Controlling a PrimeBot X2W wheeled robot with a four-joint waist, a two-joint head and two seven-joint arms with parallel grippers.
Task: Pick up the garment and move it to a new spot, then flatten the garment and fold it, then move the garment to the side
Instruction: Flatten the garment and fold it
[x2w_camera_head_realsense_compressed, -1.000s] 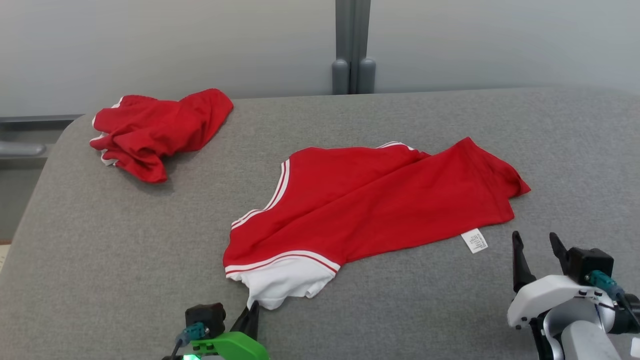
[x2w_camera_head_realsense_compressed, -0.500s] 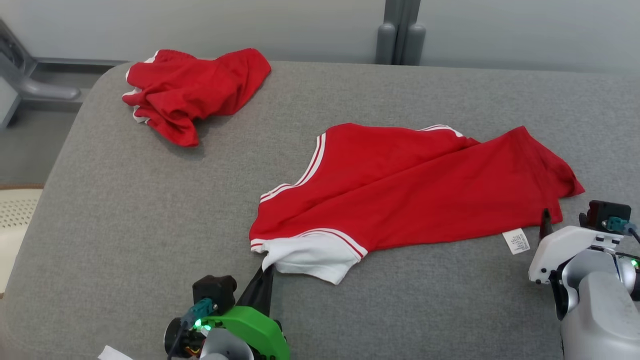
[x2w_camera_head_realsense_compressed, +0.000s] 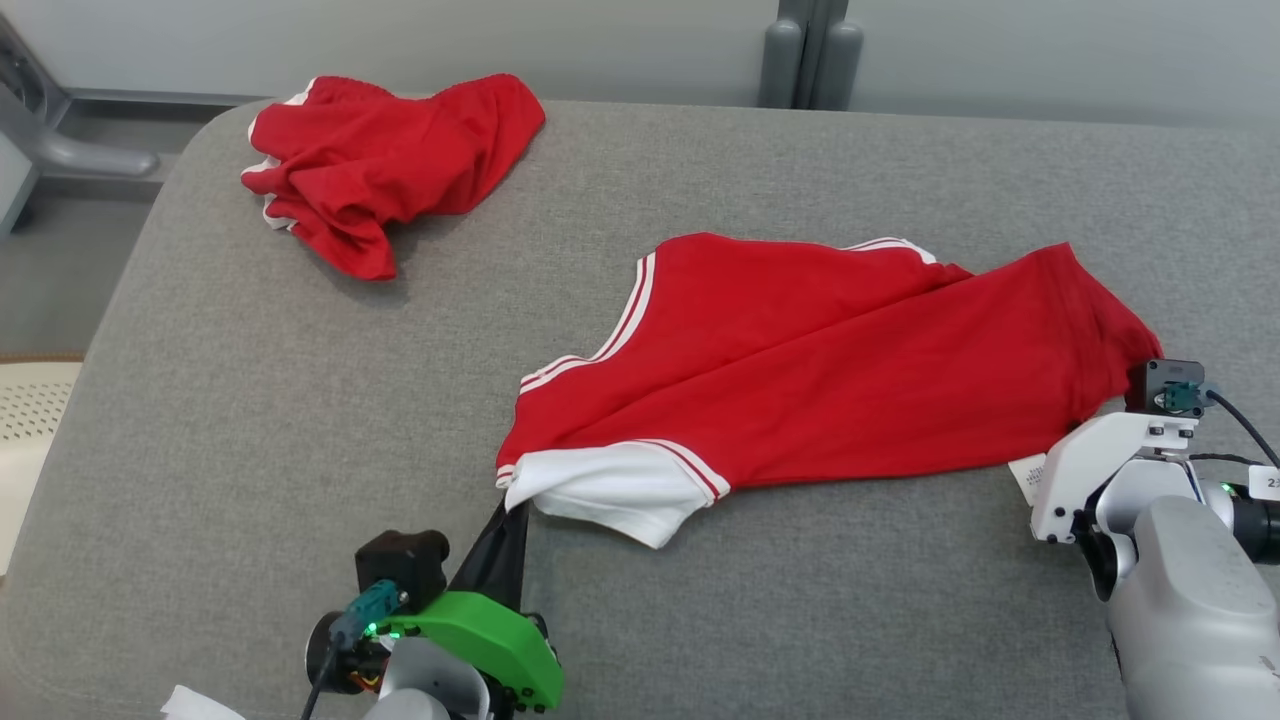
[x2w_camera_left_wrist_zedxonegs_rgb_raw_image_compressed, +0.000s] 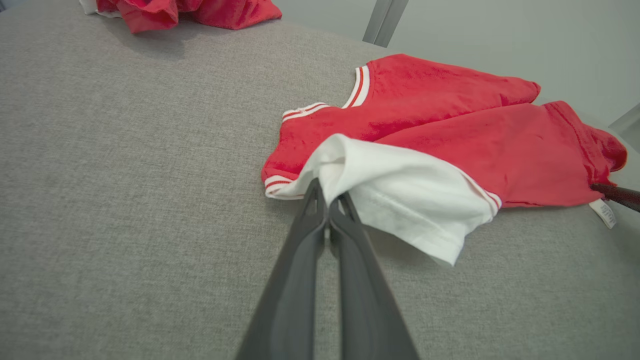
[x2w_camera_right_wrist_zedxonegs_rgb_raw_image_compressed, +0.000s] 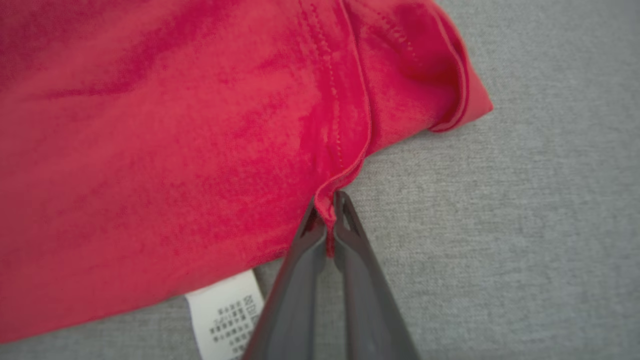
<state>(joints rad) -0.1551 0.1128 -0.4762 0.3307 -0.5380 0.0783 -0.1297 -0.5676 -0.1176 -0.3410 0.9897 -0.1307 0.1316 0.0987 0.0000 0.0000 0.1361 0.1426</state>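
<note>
Altogether, two red garments are counted: a flat garment (x2w_camera_head_realsense_compressed: 820, 370) and a crumpled garment (x2w_camera_head_realsense_compressed: 385, 165) beyond it. The former is pinched tight by the left gripper (x2w_camera_left_wrist_zedxonegs_rgb_raw_image_compressed: 327, 200) and the right gripper (x2w_camera_right_wrist_zedxonegs_rgb_raw_image_compressed: 327, 205).

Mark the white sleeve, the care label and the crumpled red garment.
white sleeve (x2w_camera_left_wrist_zedxonegs_rgb_raw_image_compressed: 400, 200), left wrist view, middle of its fabric.
care label (x2w_camera_right_wrist_zedxonegs_rgb_raw_image_compressed: 220, 315), right wrist view, its printed face.
crumpled red garment (x2w_camera_head_realsense_compressed: 390, 165), head view, centre of the heap.

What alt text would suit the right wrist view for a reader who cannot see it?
The right gripper is shut on the hem of the red shirt, pinching a fold. A white care label sticks out left of the fingers, on the grey fabric surface.
</note>
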